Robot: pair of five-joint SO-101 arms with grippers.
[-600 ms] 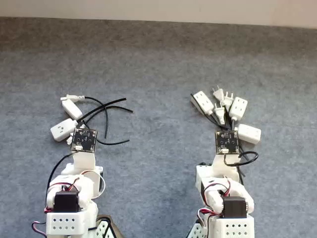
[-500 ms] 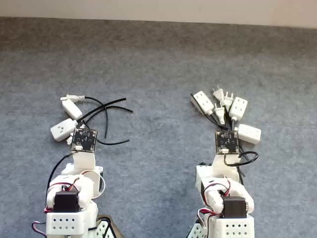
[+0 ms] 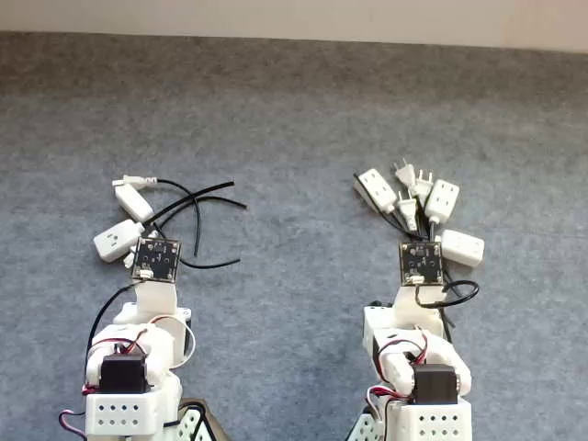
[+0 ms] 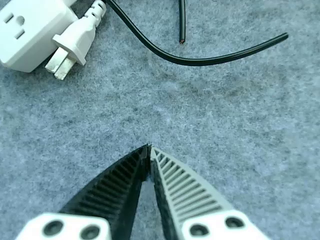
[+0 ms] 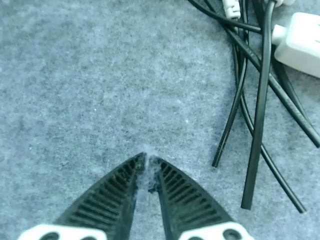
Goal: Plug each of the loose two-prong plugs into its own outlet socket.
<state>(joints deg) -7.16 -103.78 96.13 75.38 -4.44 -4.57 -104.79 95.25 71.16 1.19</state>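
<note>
1. Both arms are holding nothing. The left gripper [image 4: 149, 150] has its fingers pressed tip to tip, just above the grey felt worktop [image 3: 294, 110]. The right gripper [image 5: 150, 160] has its fingers closed to the tips as well.
2. Left side: a two-prong plug [image 4: 76, 39] lies flat against an outlet socket [image 4: 27, 27]. Its prongs are bare and point away from the slots, so it is not inserted. A black cable [image 4: 200, 60] loops just beyond.
3. Right side: three white socket blocks [image 3: 442, 199] and several loose plugs [image 3: 408, 213] are bunched ahead of the arm, with cords [image 5: 260, 100] crossing each other.
4. Judgement: nothing is plugged yet, so the step in hand is the first pick. The left pair looks the easiest.
5. Doing it well:
   - Open the left fingers wide before descending.
   - Grip the plug across its moulded body, behind the prongs, leaving the blades free.
   - Turn it so the blades face the slots and line them up before pushing.
   - Push straight in, with no twist.
6. The socket is loose and will likely slide on the felt. Brace it, or push along the worktop rather than down.
7. Risk on the right: tugging one cord probably drags its neighbours. Separate one plug and one block from the pile first.
</note>
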